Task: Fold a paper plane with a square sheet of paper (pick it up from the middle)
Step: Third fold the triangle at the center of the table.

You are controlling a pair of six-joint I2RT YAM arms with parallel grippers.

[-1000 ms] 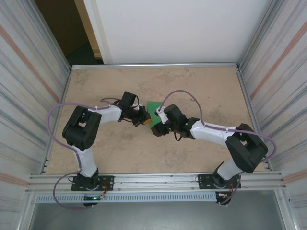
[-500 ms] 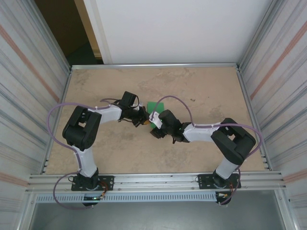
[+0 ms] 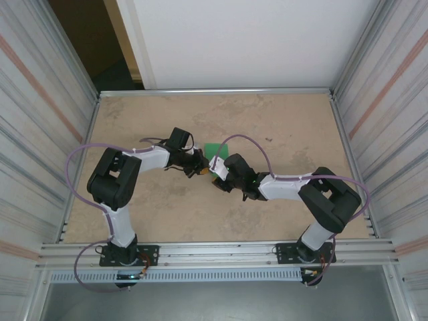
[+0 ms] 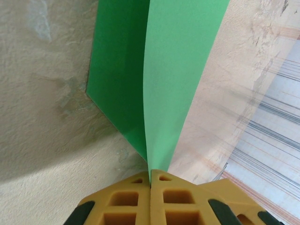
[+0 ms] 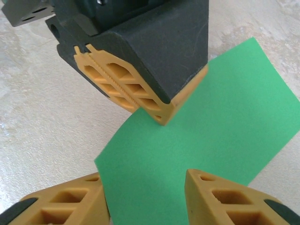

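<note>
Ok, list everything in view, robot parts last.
square sheet of paper: one, bright green, mid-table, curved, one edge pinched.
table: one, mottled beige, under both arms.
side walls: two, pale with grey and pinkish stripes, left and right.
back panel: one, white, behind the table.
cables: two, purple, looping along the arms.
left gripper: one, orange fingers, shut on the sheet.
right gripper: one, orange fingers, open, at the sheet's edge.

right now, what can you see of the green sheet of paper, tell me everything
The square sheet of paper is thin, plain bright green, unmarked. It bows rather than lying flat, its far part seemingly down on the tan table. The left gripper is shut on one edge, holding it up. The right gripper is open, straddling a near edge; contact there is unclear.
</note>
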